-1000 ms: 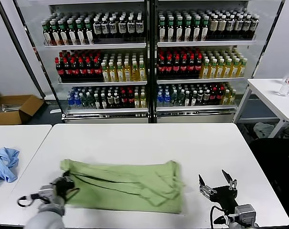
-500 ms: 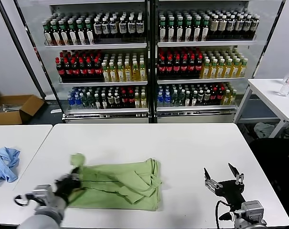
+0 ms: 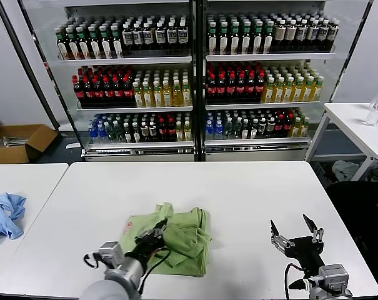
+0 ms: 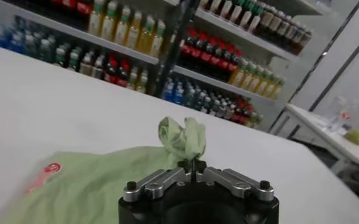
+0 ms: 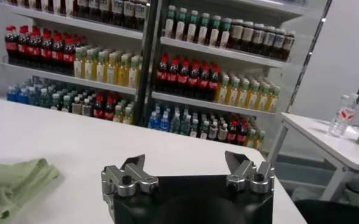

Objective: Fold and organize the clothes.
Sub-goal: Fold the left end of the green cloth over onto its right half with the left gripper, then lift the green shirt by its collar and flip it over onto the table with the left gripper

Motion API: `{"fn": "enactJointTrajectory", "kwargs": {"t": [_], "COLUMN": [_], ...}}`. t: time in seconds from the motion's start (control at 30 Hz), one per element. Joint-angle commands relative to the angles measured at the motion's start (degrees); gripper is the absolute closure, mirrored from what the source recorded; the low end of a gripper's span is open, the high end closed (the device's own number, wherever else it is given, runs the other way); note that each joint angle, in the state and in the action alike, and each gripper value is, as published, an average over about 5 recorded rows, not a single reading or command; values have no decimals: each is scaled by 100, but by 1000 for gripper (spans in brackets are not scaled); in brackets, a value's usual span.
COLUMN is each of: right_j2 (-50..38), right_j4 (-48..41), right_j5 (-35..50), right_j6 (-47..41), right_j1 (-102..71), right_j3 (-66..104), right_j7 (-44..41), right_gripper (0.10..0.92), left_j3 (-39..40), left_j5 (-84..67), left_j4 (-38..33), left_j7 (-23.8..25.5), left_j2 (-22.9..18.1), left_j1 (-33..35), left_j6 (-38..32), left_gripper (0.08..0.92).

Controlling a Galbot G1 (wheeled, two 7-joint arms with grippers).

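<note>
Green polo shirt lies bunched and partly folded on the white table, near its front edge. Left gripper is clamped on a pinch of shirt fabric. Right gripper hovers well apart, jaws spread wide, empty.

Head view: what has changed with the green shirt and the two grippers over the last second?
The left gripper, shut on the green polo shirt, carried its left end across toward the robot's right, folding the long spread into a compact bundle near the table's front middle. The right gripper stayed open and empty, rising slightly. The blue cloth did not move.
</note>
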Motion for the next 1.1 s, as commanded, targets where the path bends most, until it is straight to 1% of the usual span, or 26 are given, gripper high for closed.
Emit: {"fn": "enactJointTrajectory", "kwargs": {"t": [0.03,0.13,0.2,0.23,0.3,0.37,0.43,0.5,0.53,0.6,0.67,0.9,0.97,1.1], "right_j2": [-3,-8,-17,-24,-40,-50,-51,-42,-35,-23,-18,-54,-64,-65], "right_j4": [-50,-69,-55,-53,-73,-102,-125,-159,-181,-226,-255,-252,-256,-274], "right_j5": [-19,-12,5,14,31,35,30,18,9,-5,-14,-15,-13,-12], "right_j6": [-13,-16,-18,-19,-20,-24,-34,-43,-44,-42,-37,-9,1,7], "right_j1": [38,86,108,120,158,211,268,322,344,368,369,262,237,248], "right_j3": [-12,-29,-26,-22,-22,-50,-107,-185,-221,-272,-284,-173,-140,-142], "right_j7": [8,7,3,1,-2,-4,-5,-4,-3,-2,-2,-7,-8,-6], "right_gripper": [202,203,203,203,202,202,203,203,203,203,202,203,202,203], "left_j3": [1018,1143,1095,1017,672,48,-703,-1245,-1382,-1442,-1370,-1150,-1150,-1167], "left_j5": [173,379,611,781,1280,1751,2037,2108,2132,2141,2128,1979,1891,1445], "left_j4": [1005,971,663,466,43,-169,-62,310,525,869,1066,1380,1394,1347], "left_j7": [-142,-2,156,239,406,514,554,521,492,436,418,403,367,299], "left_j2": [-815,-997,-933,-836,-493,-82,277,478,519,520,446,190,162,131], "left_j1": [-857,-820,-631,-499,-173,171,467,665,719,777,766,444,423,418], "left_j6": [-436,-646,-708,-731,-811,-871,-776,-580,-483,-341,-209,84,126,108], "left_gripper": [904,847,787,761,701,649,588,527,501,449,397,212,187,178]}}
